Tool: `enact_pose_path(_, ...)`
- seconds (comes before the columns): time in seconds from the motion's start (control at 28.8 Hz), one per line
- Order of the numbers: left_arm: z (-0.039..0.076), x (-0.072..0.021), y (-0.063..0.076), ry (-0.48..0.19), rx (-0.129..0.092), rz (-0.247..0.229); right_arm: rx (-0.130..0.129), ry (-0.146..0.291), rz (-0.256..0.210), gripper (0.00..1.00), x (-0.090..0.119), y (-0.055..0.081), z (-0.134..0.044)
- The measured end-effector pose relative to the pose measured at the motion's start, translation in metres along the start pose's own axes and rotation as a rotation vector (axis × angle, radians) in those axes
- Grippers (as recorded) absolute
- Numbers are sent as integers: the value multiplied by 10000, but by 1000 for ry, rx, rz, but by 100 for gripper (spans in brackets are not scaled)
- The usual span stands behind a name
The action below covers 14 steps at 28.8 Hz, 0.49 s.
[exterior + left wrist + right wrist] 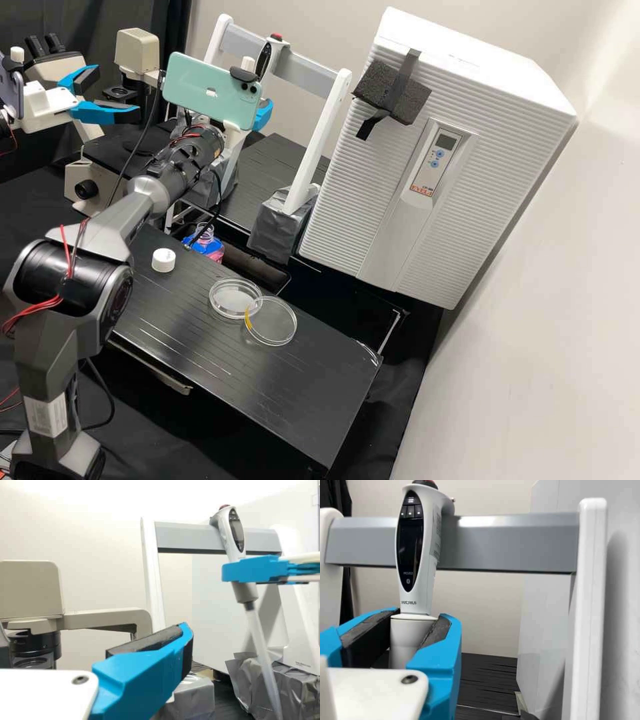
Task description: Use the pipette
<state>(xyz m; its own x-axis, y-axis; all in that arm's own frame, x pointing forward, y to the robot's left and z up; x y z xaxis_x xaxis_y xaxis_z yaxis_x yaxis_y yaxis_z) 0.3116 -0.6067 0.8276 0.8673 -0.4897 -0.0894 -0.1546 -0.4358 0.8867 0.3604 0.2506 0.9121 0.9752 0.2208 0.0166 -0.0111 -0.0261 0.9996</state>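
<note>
R claw (412, 630) was closed on your pipette (417, 555). Both blue fingers (442, 650) pressed the lower barrel, one per side, just under the display section.

Pipette stood upright at far centre of the scene. Its head was hooked over the grey crossbar (520, 542) of the white stand (313, 147), so it hung on the bar w/ the claw around it. Its tip pointed down toward the grey-taped stand foot (277, 223).

L claw (110, 92) sat far left, well apart from the pipette. Fingers were spread w/ nothing between them, over the microscope (100, 167).

On your black tray (287, 393), near centre:
- Left dish (235, 297) and right dish (272, 320), both clear, were edge to edge.
- Right dish had a small yellow bit at its left rim.
- White cap (163, 260) lay toward the tray's far-left corner.

Bottle w/ pink liquid (210, 243) stood just past the tray's far edge, right of the cap. Big white ribbed unit (467, 167) filled the right side, w/ a black foam block (392, 93) strapped at its top edge.
</note>
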Motion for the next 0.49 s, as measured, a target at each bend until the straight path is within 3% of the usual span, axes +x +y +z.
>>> enact_pose_path(0.28,-2,-11,-16,0,-1,-3,4,23,32,0,-89,130,-86)
enact_pose_path(0.38,-2,-11,-16,0,-3,-3,21,41,70,0,-150,186,-111)
enact_pose_path(0.49,4,-14,-22,-7,-21,-8,36,55,107,0,-222,180,-114)
